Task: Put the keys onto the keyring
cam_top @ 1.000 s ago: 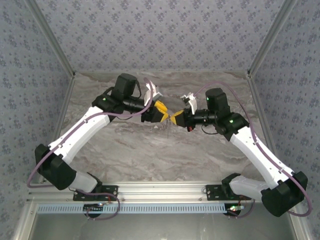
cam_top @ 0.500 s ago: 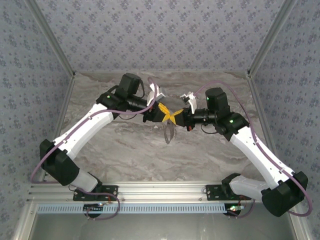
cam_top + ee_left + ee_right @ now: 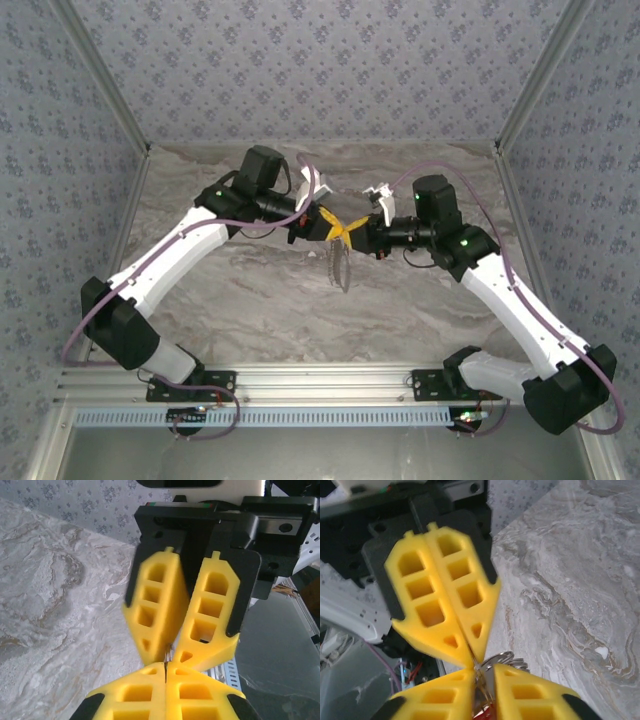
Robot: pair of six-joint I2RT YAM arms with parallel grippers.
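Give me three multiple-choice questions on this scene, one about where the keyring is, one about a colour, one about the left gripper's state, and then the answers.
1. Where is the keyring?
A. Just under the point where the two arms meet
B. Beside the left arm's base
C. In the back right corner

2. What colour are the gripper fingers?
A. Blue
B. Yellow
C. White

3. How is the left gripper?
A. Wide open
B. Holding a cup
C. Shut

Answers:
1 A: the top view shows the thin grey loop right below the meeting point.
2 B: both wrist views show yellow fingers.
3 C: in the right wrist view its fingers press together at the tips.
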